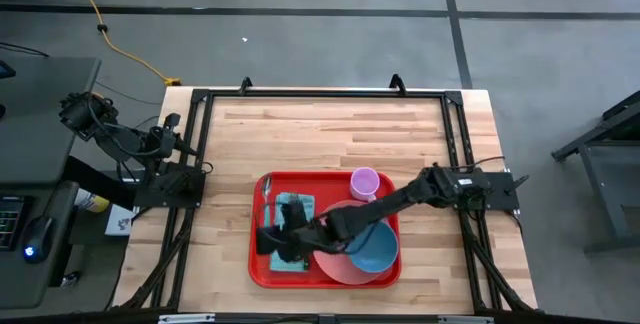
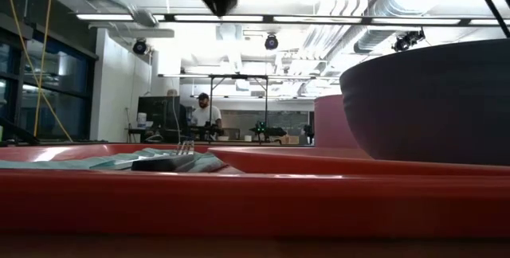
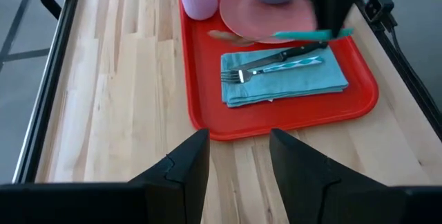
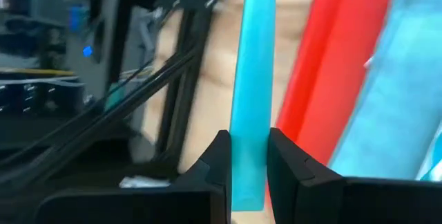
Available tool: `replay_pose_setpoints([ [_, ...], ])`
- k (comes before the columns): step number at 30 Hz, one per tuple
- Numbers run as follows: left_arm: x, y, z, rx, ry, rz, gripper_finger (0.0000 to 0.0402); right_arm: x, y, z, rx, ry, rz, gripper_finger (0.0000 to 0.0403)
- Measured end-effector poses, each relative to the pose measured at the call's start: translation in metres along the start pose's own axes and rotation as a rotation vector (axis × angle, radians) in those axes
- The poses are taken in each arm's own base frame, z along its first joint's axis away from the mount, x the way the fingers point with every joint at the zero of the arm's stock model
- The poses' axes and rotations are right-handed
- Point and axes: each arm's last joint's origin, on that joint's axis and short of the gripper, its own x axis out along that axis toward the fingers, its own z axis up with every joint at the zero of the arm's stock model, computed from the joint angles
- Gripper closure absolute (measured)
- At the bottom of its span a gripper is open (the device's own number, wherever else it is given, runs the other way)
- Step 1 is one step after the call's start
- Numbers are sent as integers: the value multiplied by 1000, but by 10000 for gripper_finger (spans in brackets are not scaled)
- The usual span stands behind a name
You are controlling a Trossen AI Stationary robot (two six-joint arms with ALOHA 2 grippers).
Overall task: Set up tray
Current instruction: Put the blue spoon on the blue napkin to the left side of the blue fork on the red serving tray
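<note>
High view, tray: the red tray (image 1: 262, 264) lies on the bench (image 1: 330, 134), toward its near edge and between the two arm bases; a rectangle with rounded corners and a low rim.
High view, load: on the tray sit a folded teal napkin (image 1: 300, 207), a pink plate (image 1: 340, 264), a blue bowl (image 1: 378, 249) on that plate and a pale purple cup (image 1: 364, 182) at the tray's far side.
High view, arms: the right claw (image 1: 270, 239) hangs over the napkin end of the tray; the left arm waits off the tray, at the bench's left edge.
Low view, tray: its rim fills the foreground; a fork (image 2: 185, 148) lies on the napkin inside it and the bowl looms at the tray's other end. A person (image 2: 207, 115) stands far back in the room.
Left wrist view, left claw: the left claw (image 3: 238, 156) stands partly open and empty, short of the tray's rim.
Left wrist view, cutlery: fork and knife (image 3: 297, 50) lie on the napkin, a spoon (image 3: 228, 37) is held in the air by the right claw.
Right wrist view, right claw: narrow, pinching a teal utensil handle (image 4: 250, 79) above the tray's edge.
Handling, judged: the tray looks stiff, light and smooth, likely slippery; loaded, it is best gripped by the rim on a long side and kept level, since the bowl and cup could slide.
</note>
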Motion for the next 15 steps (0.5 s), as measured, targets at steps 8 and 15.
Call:
replay_pose_setpoints([
  [8, 0, 0, 0, -28, 4, -17, 220, 14, -6, 34, 63, 36, -66, 365],
  [15, 0, 0, 0, -31, 4, -17, 220, 10, -15, 26, 101, 124, -174, 365],
])
